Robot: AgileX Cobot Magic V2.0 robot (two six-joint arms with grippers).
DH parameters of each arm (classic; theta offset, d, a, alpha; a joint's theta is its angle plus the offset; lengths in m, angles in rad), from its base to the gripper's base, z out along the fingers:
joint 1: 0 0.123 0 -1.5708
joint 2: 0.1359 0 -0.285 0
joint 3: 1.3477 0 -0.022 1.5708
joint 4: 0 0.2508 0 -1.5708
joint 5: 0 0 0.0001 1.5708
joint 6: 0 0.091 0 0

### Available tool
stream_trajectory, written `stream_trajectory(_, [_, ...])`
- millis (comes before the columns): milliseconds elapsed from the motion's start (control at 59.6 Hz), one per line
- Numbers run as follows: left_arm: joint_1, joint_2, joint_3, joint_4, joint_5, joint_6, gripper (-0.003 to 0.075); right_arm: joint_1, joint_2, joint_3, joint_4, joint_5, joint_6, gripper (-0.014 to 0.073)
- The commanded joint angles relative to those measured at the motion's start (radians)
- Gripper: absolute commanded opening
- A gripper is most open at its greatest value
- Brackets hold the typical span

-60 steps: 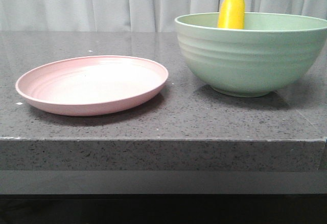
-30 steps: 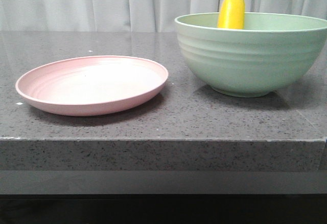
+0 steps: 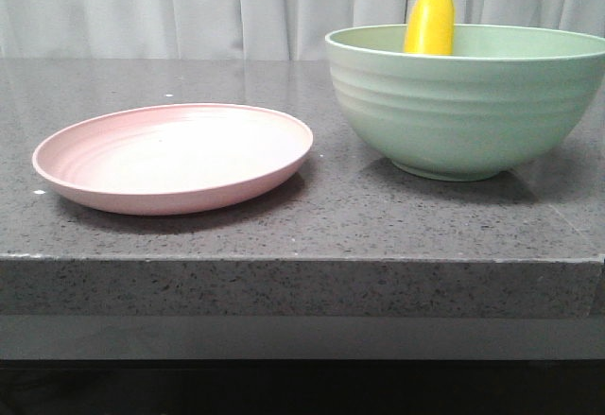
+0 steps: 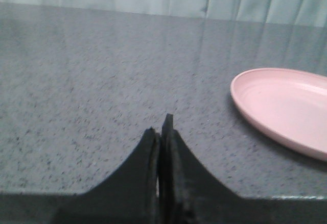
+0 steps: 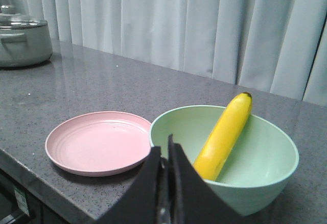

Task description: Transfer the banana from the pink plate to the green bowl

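The banana (image 3: 430, 20) leans inside the green bowl (image 3: 463, 103) at the table's right, its dark tip above the rim. In the right wrist view the banana (image 5: 222, 137) rests against the inner wall of the bowl (image 5: 265, 152). The pink plate (image 3: 175, 155) lies empty to the bowl's left; it also shows in the right wrist view (image 5: 97, 142) and the left wrist view (image 4: 286, 109). My left gripper (image 4: 161, 127) is shut and empty, over the counter beside the plate. My right gripper (image 5: 164, 150) is shut and empty, raised on the near side of the bowl. Neither gripper shows in the front view.
The things stand on a speckled grey stone counter (image 3: 312, 216) with a front edge close to the plate and bowl. A grey lidded pot (image 5: 23, 43) stands far off beyond the plate in the right wrist view. Pale curtains (image 3: 236, 4) hang behind.
The front view has shifted very slightly; plate, bowl and banana keep their places relative to each other.
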State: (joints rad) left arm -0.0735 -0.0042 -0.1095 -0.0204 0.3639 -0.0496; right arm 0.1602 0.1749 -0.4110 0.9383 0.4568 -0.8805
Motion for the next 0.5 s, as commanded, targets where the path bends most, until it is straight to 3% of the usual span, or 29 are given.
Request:
stream_trajectory(0, [0.039, -0.019, 0.025, -0.015, -0.128, -0.013, -0.0020, 0.004, 0.015, -0.025, 0.030, -0.047, -0.009, -0.0060])
stream_trajectory(151, [0.065, -0.022, 0.124, -0.016, -0.328, -0.013, -0.0020, 0.004, 0.015, -0.025, 0.030, -0.043, -0.009, -0.0060])
stream_trajectory(487, [0.065, -0.020, 0.119, -0.016, -0.381, -0.013, -0.0020, 0.004, 0.015, -0.025, 0.030, -0.042, -0.009, -0.0060])
